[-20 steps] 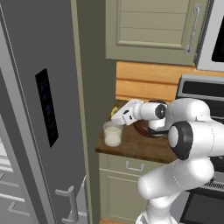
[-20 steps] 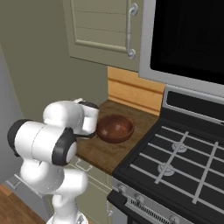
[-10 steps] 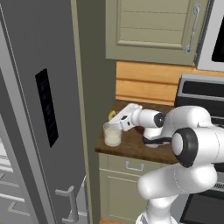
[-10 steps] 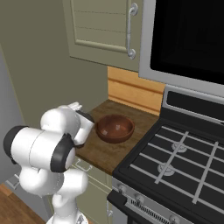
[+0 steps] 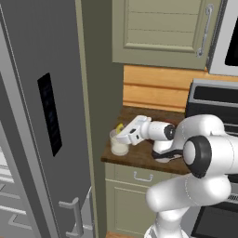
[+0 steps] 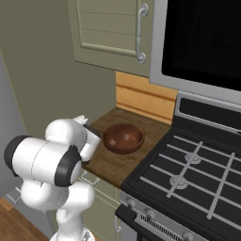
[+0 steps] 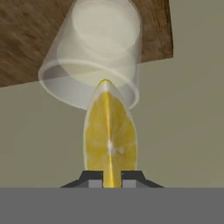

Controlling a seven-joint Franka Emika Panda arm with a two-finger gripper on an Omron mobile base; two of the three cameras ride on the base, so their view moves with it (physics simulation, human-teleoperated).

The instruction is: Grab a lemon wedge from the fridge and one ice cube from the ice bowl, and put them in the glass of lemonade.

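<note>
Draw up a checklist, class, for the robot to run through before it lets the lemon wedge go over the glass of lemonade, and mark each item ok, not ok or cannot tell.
1. Lemon wedge held in the gripper: ok.
2. Glass of lemonade upright on the counter: ok.
3. Wedge tip over the glass opening, seen from the hand: ok, at its near rim.
4. Wedge fully centred over the opening: not ok, most of it is short of the rim.
5. Height of the wedge above the rim: cannot tell.
6. Brown bowl out of the way: ok.

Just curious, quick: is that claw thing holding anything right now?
Gripper: closed on the lemon wedge, above the glass of lemonade.
</note>
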